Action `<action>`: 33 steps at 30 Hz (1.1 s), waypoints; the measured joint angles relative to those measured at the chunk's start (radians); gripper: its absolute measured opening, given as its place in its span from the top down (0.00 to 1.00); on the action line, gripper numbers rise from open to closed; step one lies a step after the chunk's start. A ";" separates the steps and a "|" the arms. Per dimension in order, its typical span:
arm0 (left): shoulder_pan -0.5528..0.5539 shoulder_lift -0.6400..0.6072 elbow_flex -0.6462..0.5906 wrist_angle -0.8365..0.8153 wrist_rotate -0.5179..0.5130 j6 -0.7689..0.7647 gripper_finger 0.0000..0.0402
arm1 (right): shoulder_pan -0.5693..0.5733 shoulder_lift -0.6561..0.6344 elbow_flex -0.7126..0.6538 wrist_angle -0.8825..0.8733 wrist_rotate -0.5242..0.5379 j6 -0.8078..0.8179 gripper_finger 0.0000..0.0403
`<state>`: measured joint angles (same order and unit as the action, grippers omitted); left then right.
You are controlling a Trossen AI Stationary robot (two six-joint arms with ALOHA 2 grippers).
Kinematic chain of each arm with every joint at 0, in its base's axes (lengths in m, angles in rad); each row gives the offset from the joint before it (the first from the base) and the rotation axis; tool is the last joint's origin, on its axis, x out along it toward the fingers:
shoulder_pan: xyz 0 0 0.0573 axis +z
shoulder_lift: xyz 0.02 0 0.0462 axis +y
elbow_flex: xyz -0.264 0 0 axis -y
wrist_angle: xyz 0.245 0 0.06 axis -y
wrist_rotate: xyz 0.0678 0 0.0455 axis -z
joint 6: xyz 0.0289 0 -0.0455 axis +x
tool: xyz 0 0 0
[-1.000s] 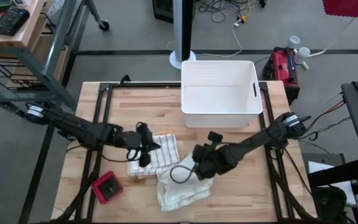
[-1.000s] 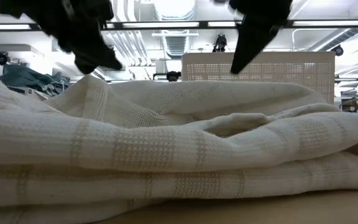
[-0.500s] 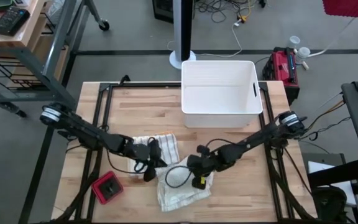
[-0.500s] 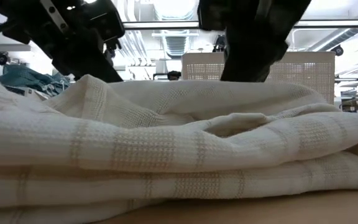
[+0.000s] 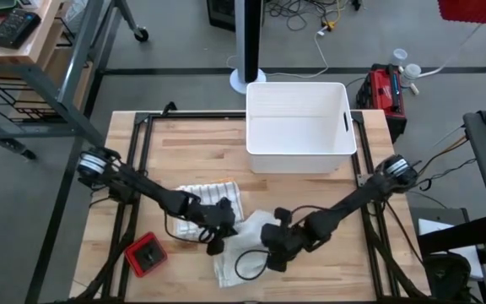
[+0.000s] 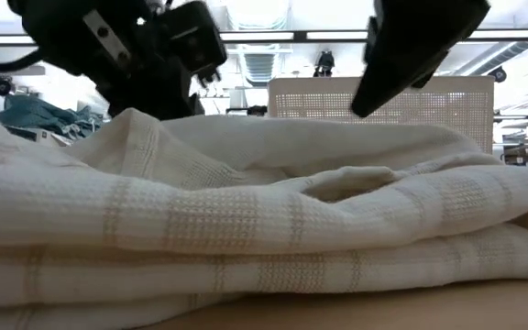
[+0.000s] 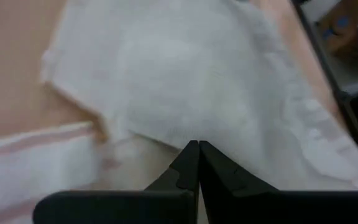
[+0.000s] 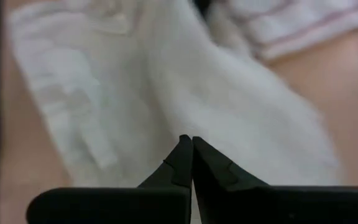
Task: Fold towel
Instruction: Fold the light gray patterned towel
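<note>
— Where does the towel [image 5: 230,228] lie, and what is it like?

— It sits crumpled near the front edge of the tabletop [image 5: 192,143], roughly midway along it. The cloth is off-white with a waffle weave and pale woven stripes; from the low view it shows as soft, rounded folds stacked on one another.

— And the arms?

— The left gripper [image 5: 216,246] hangs over the towel's left part, its jaws pressed shut with nothing between them. The right gripper [image 5: 274,260] is over the towel's right part, jaws likewise closed and empty; both wrist views show dark tapered tips meeting above white cloth.

— Anything else on the wood?

— The tabletop is pale butcher-block planks. A white rectangular plastic bin [image 5: 299,127] stands at the far edge, and a small red square block [image 5: 146,256] with a dark centre lies near the front left corner.
</note>
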<state>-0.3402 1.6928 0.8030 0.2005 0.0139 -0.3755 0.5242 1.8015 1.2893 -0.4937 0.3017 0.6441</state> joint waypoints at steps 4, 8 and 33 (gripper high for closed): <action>-0.002 0.018 0.050 -0.001 0.031 0.060 1.00 | 0.010 -0.020 0.028 -0.178 0.095 0.069 1.00; -0.002 0.018 0.084 0.004 0.032 0.109 1.00 | -0.004 -0.028 0.024 -0.317 0.151 0.128 1.00; -0.079 0.021 0.099 0.095 0.180 0.239 1.00 | -0.062 -0.029 -0.078 0.117 0.015 -0.075 0.88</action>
<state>-0.4195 1.7138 0.9015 0.2956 0.1940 -0.1366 0.4622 1.7729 1.2111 -0.3764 0.3170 0.5693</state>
